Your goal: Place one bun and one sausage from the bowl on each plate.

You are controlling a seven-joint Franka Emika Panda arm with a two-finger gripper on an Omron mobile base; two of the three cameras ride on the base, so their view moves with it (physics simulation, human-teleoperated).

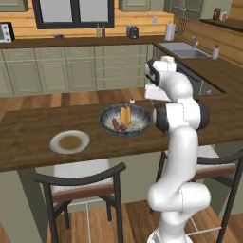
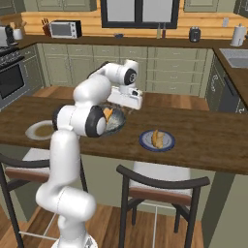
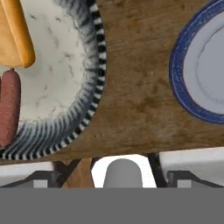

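Observation:
The dark blue-grey bowl [image 1: 137, 124] sits mid-counter holding a bun [image 1: 126, 115] and two sausages [image 1: 116, 125]. In the hand view the bowl [image 3: 65, 87] lies at the left with the bun [image 3: 17, 35] and one sausage [image 3: 8, 109] inside. A white plate [image 1: 57, 144] with a tan centre lies bare to the bowl's left. A blue-rimmed plate [image 2: 167, 144] to the bowl's right carries a bun [image 2: 156, 138]. My gripper [image 2: 127, 104] hangs open and holds nothing, above the bare counter between the bowl and the blue-rimmed plate [image 3: 192, 65]; its fingertips [image 3: 41, 178] stand wide apart.
Two dark chairs [image 1: 80, 180] stand tucked under the counter's near edge. My own arm hides part of the bowl [image 2: 118, 123] in the right base view. Small shakers [image 1: 131, 101] stand just behind the bowl. Cabinets line the far wall and a sink sits in the right-hand counter.

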